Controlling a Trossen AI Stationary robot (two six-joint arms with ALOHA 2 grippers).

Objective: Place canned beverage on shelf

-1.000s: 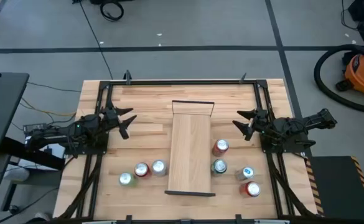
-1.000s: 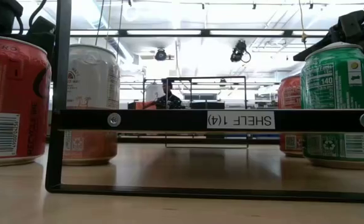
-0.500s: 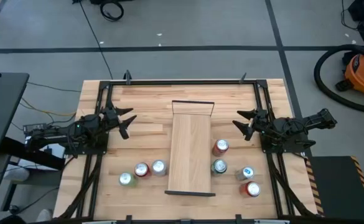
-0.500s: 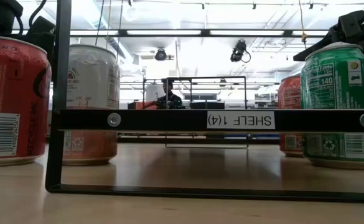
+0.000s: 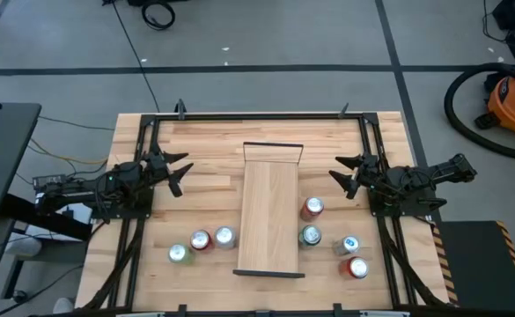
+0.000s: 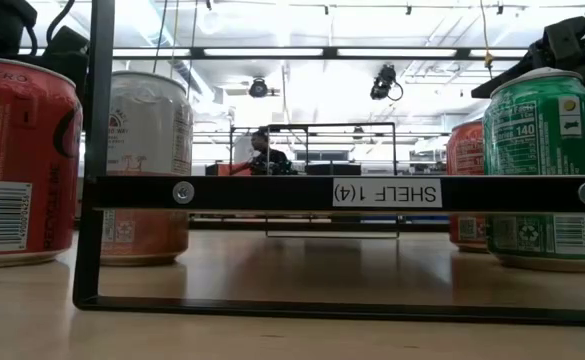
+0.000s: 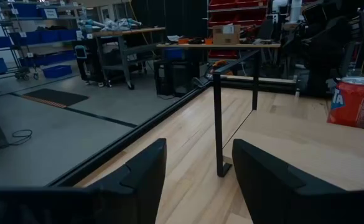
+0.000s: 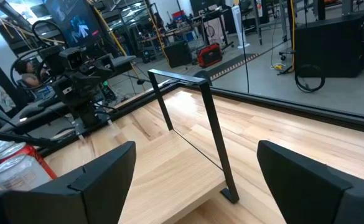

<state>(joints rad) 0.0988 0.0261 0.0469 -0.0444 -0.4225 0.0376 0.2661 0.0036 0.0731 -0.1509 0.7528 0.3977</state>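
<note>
The shelf point(image 5: 272, 217) lies flat along the middle of the slatted wooden table point(image 5: 213, 145), a black rail at each short end, and no can stands on its plank. The cans wait on the tabletop on both sides: a red can point(image 5: 312, 208) and a green can point(image 5: 310, 235) just beside the shelf's right edge, and a silver can point(image 5: 224, 236) near its left edge with others farther out.

The right gripper point(image 5: 342, 177) hangs off the shelf's right side near the far rail, fingers parted and holding nothing. The left gripper point(image 5: 176, 173) waits on the opposite side, also empty; its fingers show a gap in its wrist view, though a narrower one.

No can is picked yet. The red can looks the nearest choice for the right gripper: come down over it, close around its middle, lift it clear of the green can, then set it upright on the plank away from the rails.
</note>
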